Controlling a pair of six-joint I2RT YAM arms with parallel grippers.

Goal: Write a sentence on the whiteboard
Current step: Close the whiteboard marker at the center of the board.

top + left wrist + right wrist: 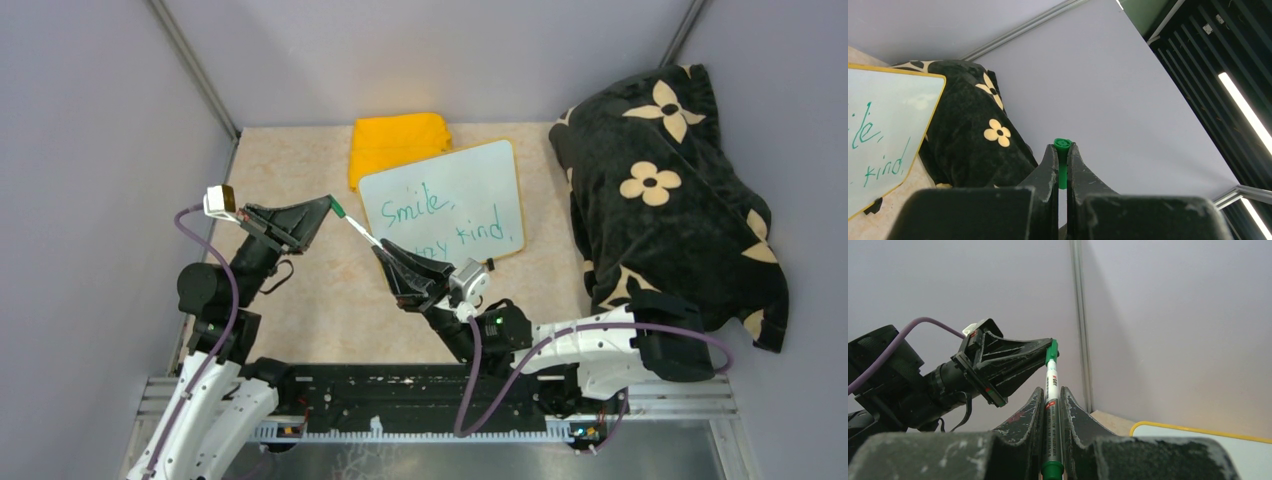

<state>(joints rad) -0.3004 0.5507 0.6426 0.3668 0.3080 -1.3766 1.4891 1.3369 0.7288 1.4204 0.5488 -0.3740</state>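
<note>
Left gripper [330, 207] clamps marker cap [338, 209]; right gripper [385, 252] clamps marker [362, 231] | whiteboard [475, 165] just beyond (sentence [440, 215] on it)

The whiteboard [490, 172] was white with a thin yellow rim, and the sentence [412, 208] on it was green. The marker [362, 231] was white with a green cap [338, 208]. The folded cloth [395, 145] was yellow; the blanket [700, 250] was black with cream flowers; the bench [320, 300] was mottled beige.
</note>
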